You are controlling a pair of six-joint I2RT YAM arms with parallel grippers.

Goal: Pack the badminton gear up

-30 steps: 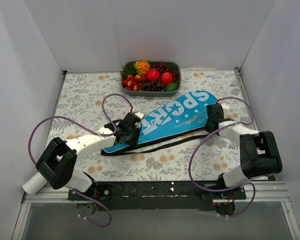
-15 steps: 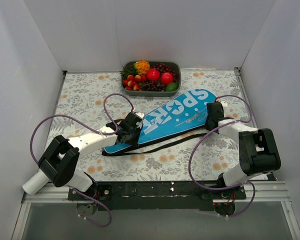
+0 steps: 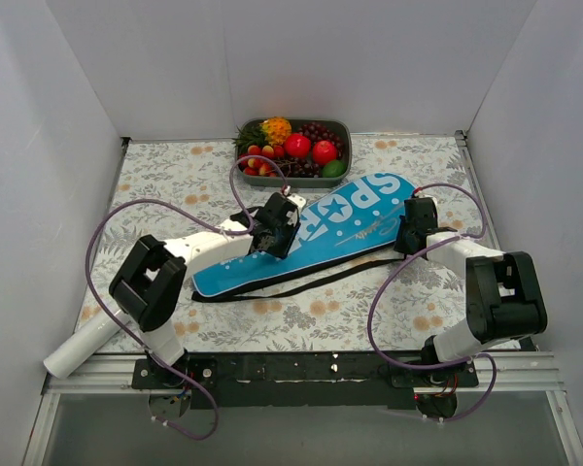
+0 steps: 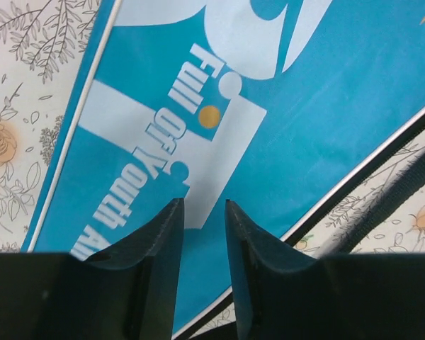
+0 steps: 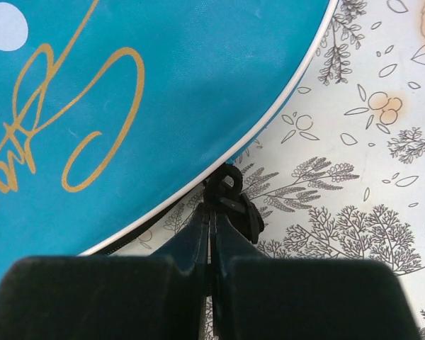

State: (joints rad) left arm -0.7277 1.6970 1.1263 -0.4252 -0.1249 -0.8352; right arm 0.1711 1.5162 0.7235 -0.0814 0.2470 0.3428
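Right fingers [image 5: 193, 244] are pressing together, pinching the small black zipper pull [image 5: 227, 185] at the edge of the long blue racket-shaped cloth bag [image 3: 321, 238] with big white "SPORT" letters. Left fingers [image 4: 163, 237] are hanging over the middle of the bag, spread just a little and holding nothing. The bag is lying flat on the flowery worktop [image 3: 155, 184], with its wide end pointing to 2 o'clock and its thin end to 8 o'clock. A thin black strap [image 3: 291, 283] is lying along its 5 o'clock side. A grey tray of bright fruit [image 3: 348, 136] is sitting at 12 o'clock, near the bag.
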